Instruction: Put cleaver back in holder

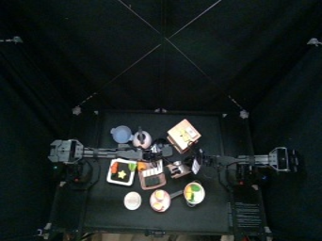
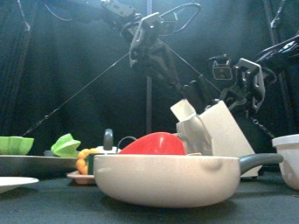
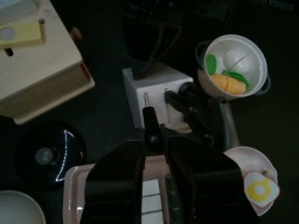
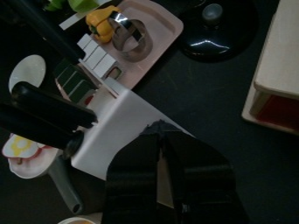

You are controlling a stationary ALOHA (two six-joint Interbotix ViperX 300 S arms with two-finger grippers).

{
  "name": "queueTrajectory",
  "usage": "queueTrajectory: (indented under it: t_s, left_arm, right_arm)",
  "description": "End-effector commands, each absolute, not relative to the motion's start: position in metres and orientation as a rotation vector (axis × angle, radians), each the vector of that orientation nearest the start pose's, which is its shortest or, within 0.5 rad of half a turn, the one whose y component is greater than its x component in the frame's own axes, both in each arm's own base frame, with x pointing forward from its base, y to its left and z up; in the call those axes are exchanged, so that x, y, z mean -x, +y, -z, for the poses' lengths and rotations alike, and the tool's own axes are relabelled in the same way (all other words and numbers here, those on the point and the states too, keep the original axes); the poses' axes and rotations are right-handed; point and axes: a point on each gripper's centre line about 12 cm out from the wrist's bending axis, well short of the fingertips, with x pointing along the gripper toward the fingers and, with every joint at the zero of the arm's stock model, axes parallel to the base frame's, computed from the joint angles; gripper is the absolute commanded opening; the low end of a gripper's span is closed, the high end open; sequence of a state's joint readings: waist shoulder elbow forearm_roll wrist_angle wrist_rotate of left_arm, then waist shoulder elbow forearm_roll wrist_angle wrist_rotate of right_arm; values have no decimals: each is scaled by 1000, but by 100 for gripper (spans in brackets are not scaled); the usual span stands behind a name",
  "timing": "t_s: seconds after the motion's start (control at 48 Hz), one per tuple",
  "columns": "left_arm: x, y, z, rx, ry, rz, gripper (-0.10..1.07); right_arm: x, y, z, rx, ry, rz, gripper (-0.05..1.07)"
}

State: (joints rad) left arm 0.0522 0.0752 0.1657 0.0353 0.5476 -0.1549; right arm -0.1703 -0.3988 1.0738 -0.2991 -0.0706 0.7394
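I see the holder (image 2: 228,131), a pale white block, standing mid-table and leaning back at a slant. The cleaver (image 2: 186,112) sits at its upper end. Its pale blade shows flat against the block's near side, and its black handle (image 3: 187,98) sticks out past the top edge. I cannot tell how deep the blade sits in the slot.

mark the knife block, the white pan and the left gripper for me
knife block (image 2: 230,131), front view, on its pale slanted front face.
white pan (image 2: 176,179), front view, on its near outer wall.
left gripper (image 3: 162,150), left wrist view, midway between the tips of its two black jaws.
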Motion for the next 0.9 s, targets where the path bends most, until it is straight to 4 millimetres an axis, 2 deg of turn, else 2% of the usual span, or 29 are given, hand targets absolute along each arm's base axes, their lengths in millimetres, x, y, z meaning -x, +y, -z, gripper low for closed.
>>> queueTrajectory:
  t_s: [0.0,0.146,0.292,0.875]
  left_arm:
    - [-465,29,-287,136,720,-118,70]
    - [-472,28,-286,132,717,-117,87]
    - [-475,29,-289,134,703,-117,96]
    - [-471,29,-297,138,665,-115,96]
  right_arm:
    - [-271,-43,-182,-482,531,265,41]
    - [-270,-43,-180,-482,539,266,41]
    - [-270,-42,-181,-480,535,263,41]
    - [-269,-41,-181,-476,536,260,41]
